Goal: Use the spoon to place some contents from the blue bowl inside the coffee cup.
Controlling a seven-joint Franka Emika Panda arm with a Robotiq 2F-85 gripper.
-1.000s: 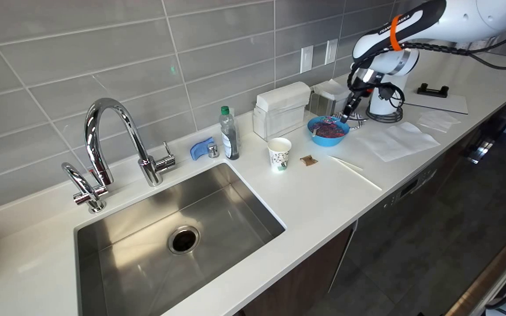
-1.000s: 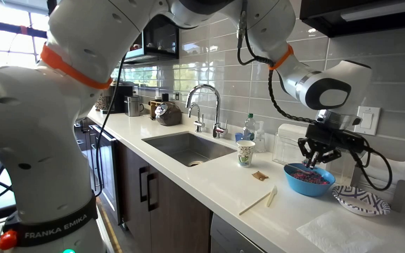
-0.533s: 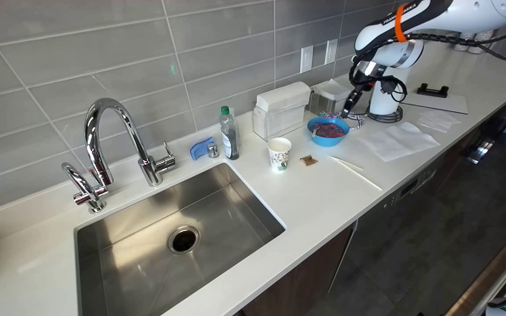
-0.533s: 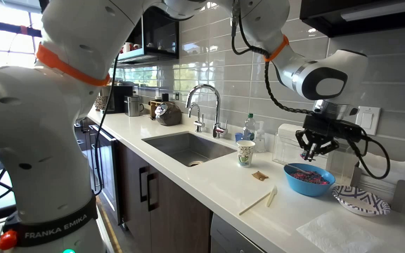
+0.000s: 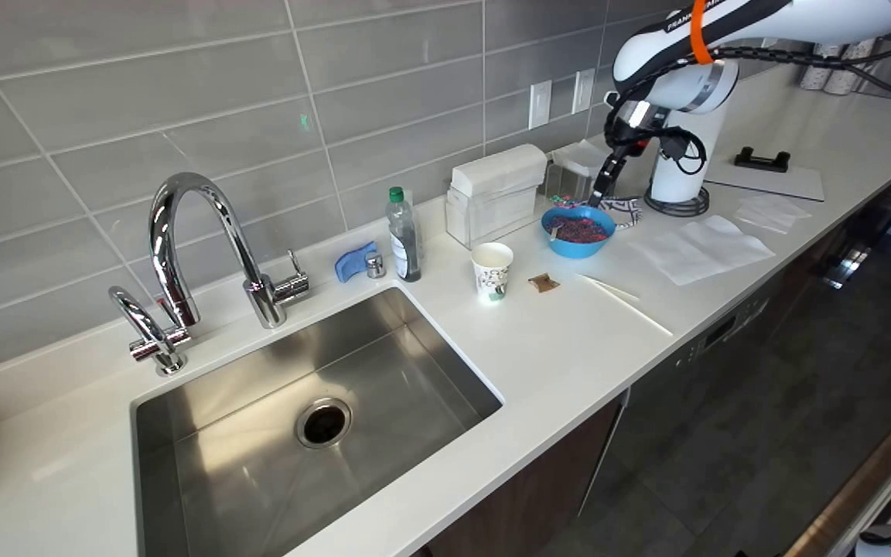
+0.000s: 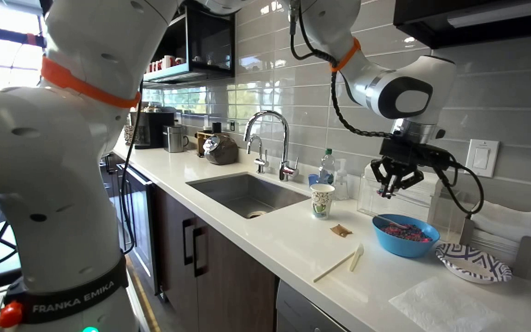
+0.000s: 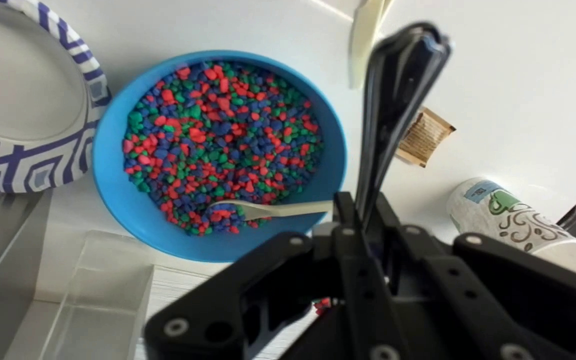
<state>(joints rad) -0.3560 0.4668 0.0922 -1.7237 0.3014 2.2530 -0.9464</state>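
While our gripper (image 7: 365,212) pinches the shiny spoon (image 7: 390,100) with some contents (image 5: 566,202) above the counter (image 6: 293,240), we see a pale spoon (image 7: 288,209) in the blue bowl (image 7: 107,165) and the coffee cup (image 6: 322,203) upright nearby.

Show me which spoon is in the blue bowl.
The cream spoon with its head in the coloured bits. The dark, shiny spoon is in the fingers; other pale utensils lie on the counter.
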